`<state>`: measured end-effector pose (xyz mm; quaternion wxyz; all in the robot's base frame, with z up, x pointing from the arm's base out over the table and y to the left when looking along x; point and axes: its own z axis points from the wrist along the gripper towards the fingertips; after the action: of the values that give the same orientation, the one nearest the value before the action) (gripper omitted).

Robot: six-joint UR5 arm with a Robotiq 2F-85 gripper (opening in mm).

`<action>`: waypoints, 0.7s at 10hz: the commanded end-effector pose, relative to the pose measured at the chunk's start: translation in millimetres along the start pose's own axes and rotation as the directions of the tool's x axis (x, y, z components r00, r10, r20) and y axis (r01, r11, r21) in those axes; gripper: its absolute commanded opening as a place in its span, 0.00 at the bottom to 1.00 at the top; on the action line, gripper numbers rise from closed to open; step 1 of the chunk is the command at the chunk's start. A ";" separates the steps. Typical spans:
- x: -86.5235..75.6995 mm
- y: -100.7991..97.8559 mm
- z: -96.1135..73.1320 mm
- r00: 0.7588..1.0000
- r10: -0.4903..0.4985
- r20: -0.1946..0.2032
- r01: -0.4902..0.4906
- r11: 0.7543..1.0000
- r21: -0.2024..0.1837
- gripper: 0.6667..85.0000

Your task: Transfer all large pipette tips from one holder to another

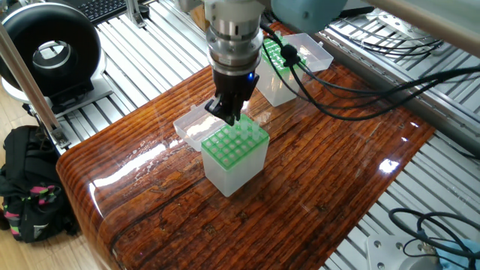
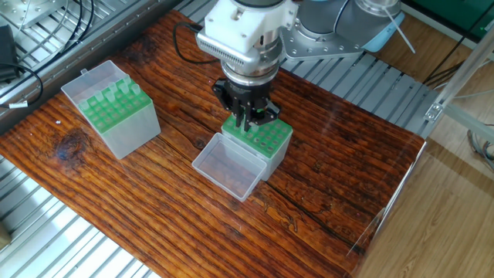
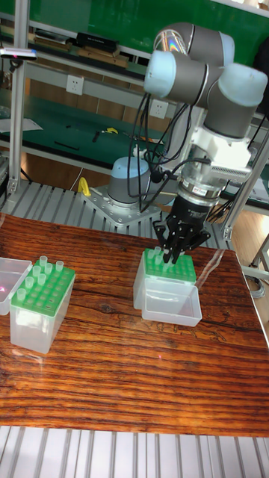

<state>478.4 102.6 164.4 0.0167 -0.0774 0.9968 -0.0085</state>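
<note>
The gripper (image 2: 247, 122) hangs just above the near box (image 2: 260, 143) on the worktop (image 2: 340, 154), jaws drawn close together; whether they grip anything I cannot tell. The pipette tips (image 3: 41, 270) stand in both boxes.

The gripper (image 1: 229, 114) covers the rack holes directly beneath it, so whether its fingers clasp a tip cannot be told; the gap between them is too small and dark in every view. Behind the gripper in one fixed view, the arm hides part of the far holder (image 1: 289, 66). In the tall fixed view, a clear lid (image 3: 6, 287) far to the gripper's side is cut off by the edge.
</note>
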 end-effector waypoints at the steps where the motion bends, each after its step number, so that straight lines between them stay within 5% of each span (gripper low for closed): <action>1: -1.4 -0.8 -38.0 0.999 -0.033 -0.003 0.033 0.999 -0.016 0.15; 5: 3.5 -24.4 -89.0 0.994 -0.109 -0.016 0.110 0.993 0.040 0.14; 7: 8.5 -25.2 -106.5 0.992 -0.124 -0.009 0.124 0.992 0.002 0.13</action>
<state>476.1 82.7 243.0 0.0112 -0.1233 0.9920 -0.0227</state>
